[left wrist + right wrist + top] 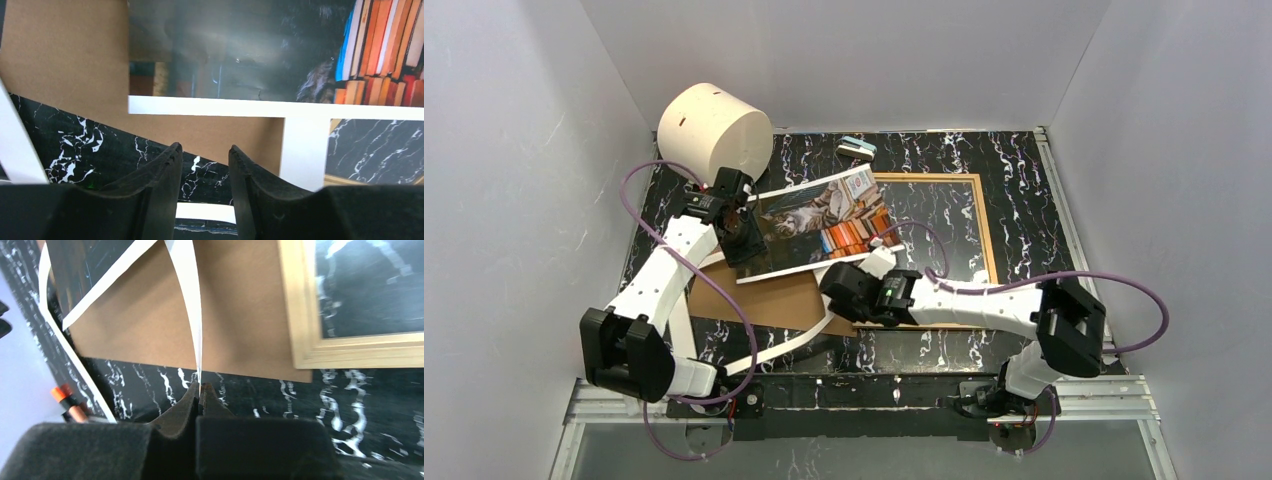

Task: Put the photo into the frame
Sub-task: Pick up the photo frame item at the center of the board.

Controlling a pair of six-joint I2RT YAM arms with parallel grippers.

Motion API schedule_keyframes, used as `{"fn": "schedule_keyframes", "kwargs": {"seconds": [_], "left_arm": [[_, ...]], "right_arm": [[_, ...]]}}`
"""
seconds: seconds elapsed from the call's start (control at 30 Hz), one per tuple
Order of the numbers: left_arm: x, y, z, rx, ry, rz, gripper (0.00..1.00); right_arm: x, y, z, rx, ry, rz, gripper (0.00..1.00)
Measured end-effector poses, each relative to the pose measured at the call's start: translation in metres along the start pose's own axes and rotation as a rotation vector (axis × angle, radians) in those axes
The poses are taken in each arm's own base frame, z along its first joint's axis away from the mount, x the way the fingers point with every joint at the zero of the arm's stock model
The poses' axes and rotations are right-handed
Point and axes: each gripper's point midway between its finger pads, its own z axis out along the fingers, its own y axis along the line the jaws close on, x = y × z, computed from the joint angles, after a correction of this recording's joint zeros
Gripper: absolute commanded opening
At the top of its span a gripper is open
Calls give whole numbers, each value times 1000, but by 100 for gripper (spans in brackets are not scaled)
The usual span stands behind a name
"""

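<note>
The photo (819, 222) of a cat on books lies tilted across the brown backing board (759, 298) and the left part of the frame (987, 232), whose light wood edges rest on the marble table. My left gripper (746, 245) hovers at the photo's left end. In the left wrist view its jaws (204, 147) stand open with nothing between them, and the photo (240, 50) is just ahead. My right gripper (832, 300) is shut on a thin strip of the white mat sheet (192, 315), lifting it off the board (240, 315) beside the frame (300, 305).
A cream cylinder (716, 128) stands at the back left. A small grey and teal object (856, 148) lies at the back edge. White walls close in on three sides. The mat's loose strips (784, 350) curl near the arm bases.
</note>
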Motion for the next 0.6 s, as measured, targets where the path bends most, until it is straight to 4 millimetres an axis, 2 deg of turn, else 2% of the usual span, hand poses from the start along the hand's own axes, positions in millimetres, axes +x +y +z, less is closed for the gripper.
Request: {"fn": "schedule_keyframes", "kwargs": {"seconds": [0.13, 0.23, 0.47, 0.6], "left_arm": [[-10, -6, -6, 19, -32, -3, 44], [-10, -8, -4, 21, -24, -2, 47], [-12, -14, 17, 20, 13, 10, 56], [-5, -12, 27, 25, 32, 19, 59]], "right_arm": [[-29, -9, -22, 85, -29, -37, 1], [-50, -22, -43, 123, -44, -76, 1], [-97, -46, -80, 206, -80, -156, 1], [-128, -57, -97, 273, -128, -211, 1]]}}
